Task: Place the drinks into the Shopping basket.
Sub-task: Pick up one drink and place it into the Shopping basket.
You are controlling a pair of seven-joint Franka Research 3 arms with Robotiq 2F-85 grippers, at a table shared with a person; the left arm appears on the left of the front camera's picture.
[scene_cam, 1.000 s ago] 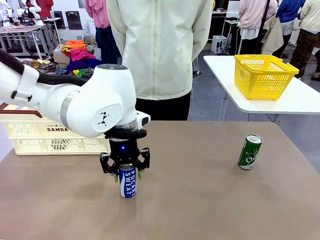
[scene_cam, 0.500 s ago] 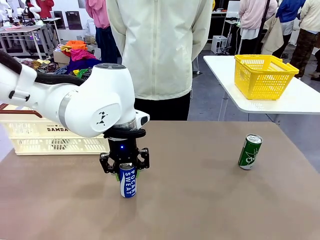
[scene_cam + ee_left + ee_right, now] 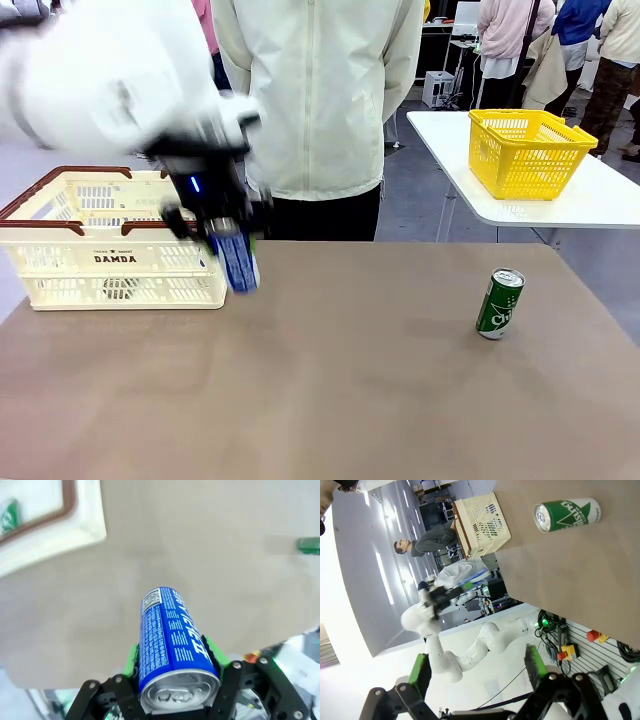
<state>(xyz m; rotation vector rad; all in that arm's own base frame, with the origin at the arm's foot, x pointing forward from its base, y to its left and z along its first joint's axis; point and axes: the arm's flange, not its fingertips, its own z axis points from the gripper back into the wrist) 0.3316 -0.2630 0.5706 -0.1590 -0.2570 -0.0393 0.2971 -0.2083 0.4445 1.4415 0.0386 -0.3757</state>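
Left gripper (image 3: pixel 232 250) clamps the near-upright Pocari Sweat can (image 3: pixel 238 264); DAMDA basket (image 3: pixel 100 258) sits just at its nine o'clock; right gripper (image 3: pixel 476 667) gapes empty.

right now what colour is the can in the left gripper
Blue can with white lettering and a silver top; clearest in the left wrist view.

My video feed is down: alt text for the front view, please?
The left arm's hand, motion-blurred, grips a blue drink can above the table by the right end of the cream DAMDA basket. A green can stands far right; a person in a pale jacket stands behind the table.
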